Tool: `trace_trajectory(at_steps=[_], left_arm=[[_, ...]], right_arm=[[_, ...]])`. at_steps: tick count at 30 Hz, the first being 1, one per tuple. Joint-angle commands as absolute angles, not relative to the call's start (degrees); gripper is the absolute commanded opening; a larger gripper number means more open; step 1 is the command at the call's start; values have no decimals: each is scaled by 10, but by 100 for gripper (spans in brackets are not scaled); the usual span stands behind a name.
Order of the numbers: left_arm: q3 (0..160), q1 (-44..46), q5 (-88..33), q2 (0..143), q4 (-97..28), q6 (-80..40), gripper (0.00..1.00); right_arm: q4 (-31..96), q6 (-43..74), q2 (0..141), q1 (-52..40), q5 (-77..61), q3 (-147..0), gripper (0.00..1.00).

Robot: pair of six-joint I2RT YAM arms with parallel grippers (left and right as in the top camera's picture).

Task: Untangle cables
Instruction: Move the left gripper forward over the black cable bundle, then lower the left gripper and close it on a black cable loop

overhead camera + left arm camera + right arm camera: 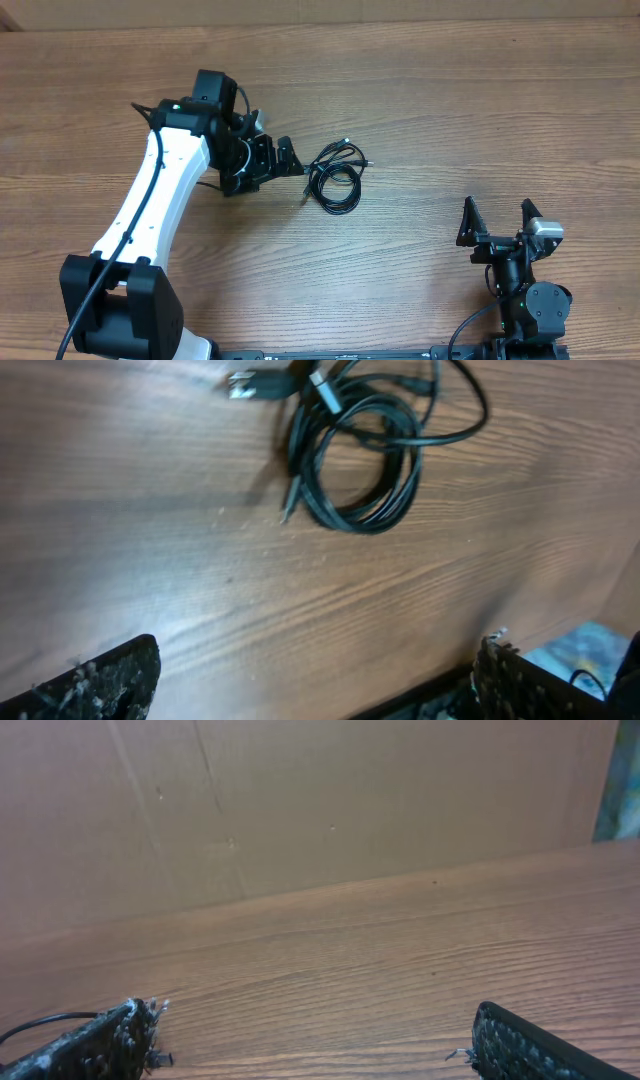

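The cables (337, 177) are thin black cords bunched in a small tangle of loops on the wooden table, with small plugs sticking out at the top and left. In the left wrist view the tangle (365, 455) lies ahead of the fingers, with a silver plug at its upper left. My left gripper (282, 160) is open and empty, just left of the tangle and not touching it. My right gripper (497, 222) is open and empty at the front right, far from the cables. The right wrist view shows its two fingertips (310, 1040) over the wood, a black cable at the left and a brown wall behind the table.
The wooden table (450, 120) fills the view. A brown cardboard wall (320, 800) stands behind the table's far edge in the right wrist view. The left arm's white link (160, 200) stretches from the front left toward the middle.
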State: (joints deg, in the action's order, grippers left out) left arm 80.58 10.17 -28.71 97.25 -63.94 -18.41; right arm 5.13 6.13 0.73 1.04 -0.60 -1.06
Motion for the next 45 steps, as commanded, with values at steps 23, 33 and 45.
trace_trajectory(at_steps=[23,33,45], left_arm=[[817,245,-147,1024,-421,-100,100],[817,258,-164,1090,-402,-25,88],[817,258,-161,1092,-375,-28,73]], right_arm=[[48,59,2,9,-1,-4,100],[48,59,2,9,-1,-4,100],[48,59,2,9,-1,-4,100]])
